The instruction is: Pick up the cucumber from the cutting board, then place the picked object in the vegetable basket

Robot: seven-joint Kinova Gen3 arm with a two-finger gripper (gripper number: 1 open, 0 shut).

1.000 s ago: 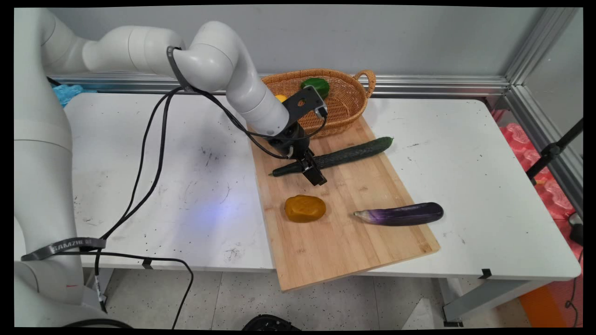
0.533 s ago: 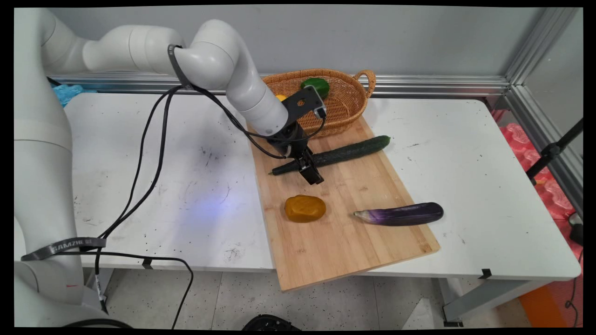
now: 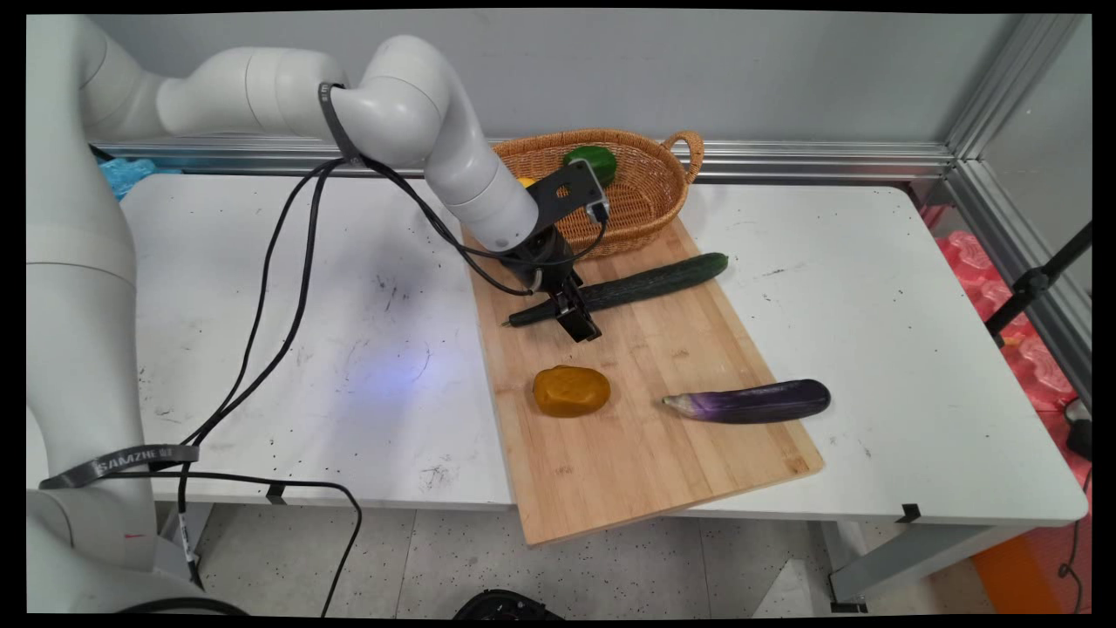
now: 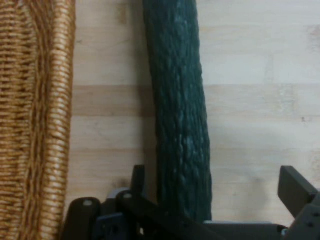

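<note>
Lying between the spread-apart tool (image 3: 582, 316) fingers, a long, bumpy dark-green cucumber (image 4: 180, 115) on the board (image 3: 645, 419).

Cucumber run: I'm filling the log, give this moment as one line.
gripper: open, astride cucumber | on cutting board | basket beside | cucumber shifted toward basket

The basket (image 3: 610, 187) closes off the upper middle of the frame, just behind the cucumber (image 3: 645, 283). Bare board (image 3: 663, 349) lies open between the cucumber and the potato (image 3: 571, 390) and eggplant (image 3: 750, 401) lower down. The table (image 3: 872, 288) at right is free.
</note>
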